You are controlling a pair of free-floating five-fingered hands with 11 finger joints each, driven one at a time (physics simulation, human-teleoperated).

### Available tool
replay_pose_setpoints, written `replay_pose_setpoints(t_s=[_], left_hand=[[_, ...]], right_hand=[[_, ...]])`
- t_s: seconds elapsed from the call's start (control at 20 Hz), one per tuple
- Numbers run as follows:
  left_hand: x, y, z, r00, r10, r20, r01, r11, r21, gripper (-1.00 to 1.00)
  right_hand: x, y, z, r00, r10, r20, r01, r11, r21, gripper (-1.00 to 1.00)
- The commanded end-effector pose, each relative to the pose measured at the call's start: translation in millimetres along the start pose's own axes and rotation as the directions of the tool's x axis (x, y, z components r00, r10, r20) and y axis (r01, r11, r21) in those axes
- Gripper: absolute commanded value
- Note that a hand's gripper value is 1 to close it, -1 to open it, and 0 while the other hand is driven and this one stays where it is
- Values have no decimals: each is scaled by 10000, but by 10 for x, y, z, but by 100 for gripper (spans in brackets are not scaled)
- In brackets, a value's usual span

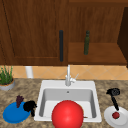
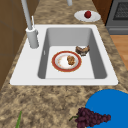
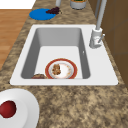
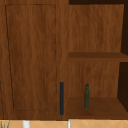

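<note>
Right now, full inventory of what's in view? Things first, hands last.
sink: 1, white, centre of the counter
faucet: 1, grey, behind the basin
red-rimmed plate: 1, white with red rim, on the basin floor, brown food on it
brown item: 1, on the basin floor beside that plate
red ball: 1, front of the sink in the front view
blue plate: 1, counter left of the sink
grapes: 1 bunch, dark purple, on the blue plate's edge
white plate: 1, counter right of the sink
apple: 1, red, on the white plate
potted plant: 1, green, far left
bottle: 1, dark green, open shelf
cabinet door: 1, brown, dark handle
left hand: black, at the blue plate
right hand: black, above the white plate
</note>
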Motion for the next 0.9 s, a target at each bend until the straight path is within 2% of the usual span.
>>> replay_pose_setpoints(t_s=[0.0,0.35,0.85], left_hand=[[0,0,0,10000,0,0,0,10000,0,0],[0,0,0,10000,0,0,0,10000,0,0],[0,0,0,10000,0,0,0,10000,0,0]], right_hand=[[67,-151,298,9996,-254,-155,254,9997,42,-100],[242,-482,827,9999,-57,-110,57,10000,-17,-100],[482,-1051,1482,9994,-98,-329,101,9999,99,-100]])
